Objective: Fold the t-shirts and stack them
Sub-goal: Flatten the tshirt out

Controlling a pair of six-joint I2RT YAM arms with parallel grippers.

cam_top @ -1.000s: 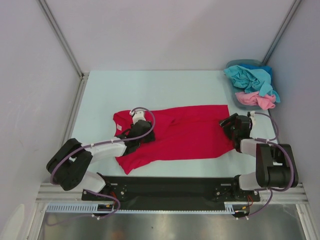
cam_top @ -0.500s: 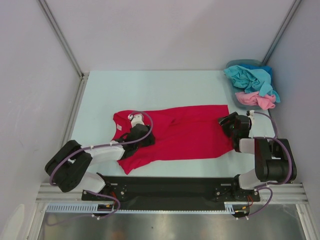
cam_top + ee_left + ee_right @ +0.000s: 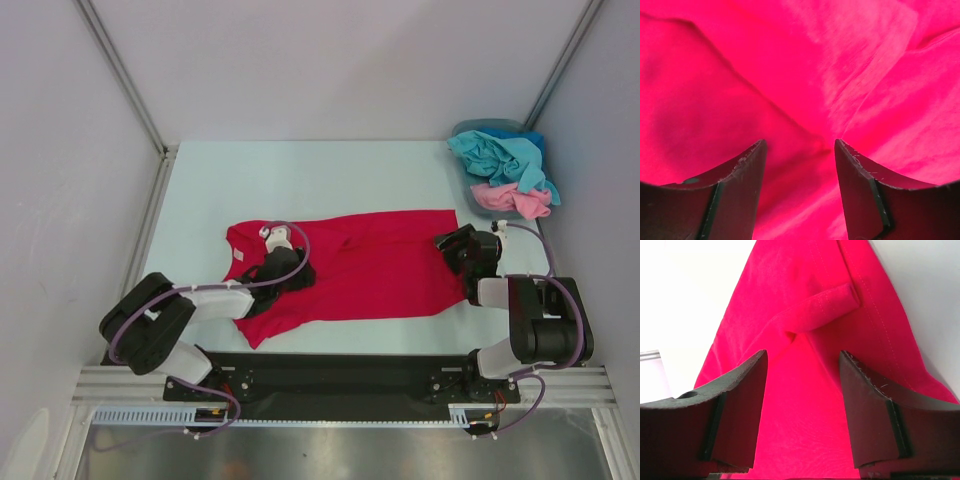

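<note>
With fingers [image 3: 740,180] half spread, empty, on left gripper [image 3: 799,150] and right gripper [image 3: 802,362], hangs low over the red t-shirt [image 3: 380,270] before folding; likely needs pinching both ends next.

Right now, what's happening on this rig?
Two arms are working on a red t-shirt spread sideways on the table, collar to the left. The left hand sits low over the cloth near the collar end, and the right hand is over the hem end. Both are open, and neither has closed on fabric. Teal t-shirts and a pink t-shirt wait in the basket at the far right corner.
</note>
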